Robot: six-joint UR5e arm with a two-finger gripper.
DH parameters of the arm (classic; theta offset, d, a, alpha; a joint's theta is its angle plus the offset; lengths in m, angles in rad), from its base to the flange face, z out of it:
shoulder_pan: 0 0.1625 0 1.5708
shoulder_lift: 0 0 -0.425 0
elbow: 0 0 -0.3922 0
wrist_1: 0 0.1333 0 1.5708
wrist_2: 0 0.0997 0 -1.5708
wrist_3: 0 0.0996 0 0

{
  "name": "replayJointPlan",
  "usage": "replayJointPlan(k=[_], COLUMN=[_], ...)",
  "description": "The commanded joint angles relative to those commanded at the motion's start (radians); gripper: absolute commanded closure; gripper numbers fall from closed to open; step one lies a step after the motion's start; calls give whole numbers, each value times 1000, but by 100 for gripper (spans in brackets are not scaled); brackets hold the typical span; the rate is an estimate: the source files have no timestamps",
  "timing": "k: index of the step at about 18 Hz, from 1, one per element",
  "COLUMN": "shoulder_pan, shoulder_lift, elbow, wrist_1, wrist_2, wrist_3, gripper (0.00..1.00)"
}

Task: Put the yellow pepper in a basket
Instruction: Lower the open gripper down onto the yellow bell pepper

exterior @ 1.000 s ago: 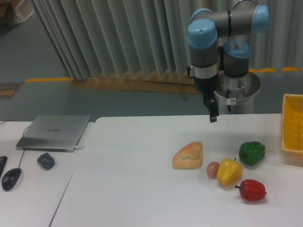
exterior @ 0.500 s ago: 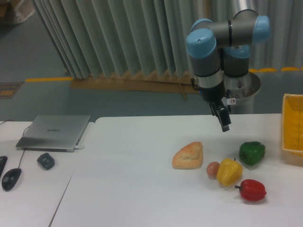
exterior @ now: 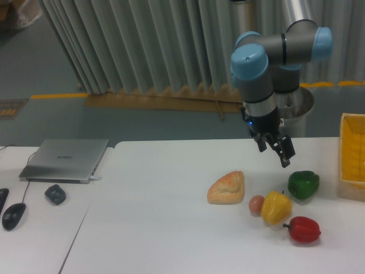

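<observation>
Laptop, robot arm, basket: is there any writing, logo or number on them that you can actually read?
Laptop lid: a faint mark in the middle, too blurred to read.
Robot arm: a small blue light near the wrist, no legible lettering.
Basket: no text visible.
Nothing in this view can be read as words or numbers.

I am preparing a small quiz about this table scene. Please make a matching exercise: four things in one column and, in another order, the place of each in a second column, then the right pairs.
Things:
1. yellow pepper
2. basket
3. laptop
4. gripper

Places:
A. closed, at the far left of the table
B. at the right edge of the picture
C. in the air, above the table
D. between a green pepper and a red pepper, next to a small egg

Pairs: 1-D, 2-B, 3-A, 4-C
</observation>
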Motion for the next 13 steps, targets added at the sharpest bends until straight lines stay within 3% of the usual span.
replayJointPlan(k=[3, 5, 13], shoulder_pan=[-6, -14, -12], shoulder_lift=[-31, -61, -133], elbow=[0, 12, 31], wrist_1=[57, 83, 86], wrist_2=[0, 9, 29], wrist_3=[-182, -189, -184], gripper=[0, 0, 0])
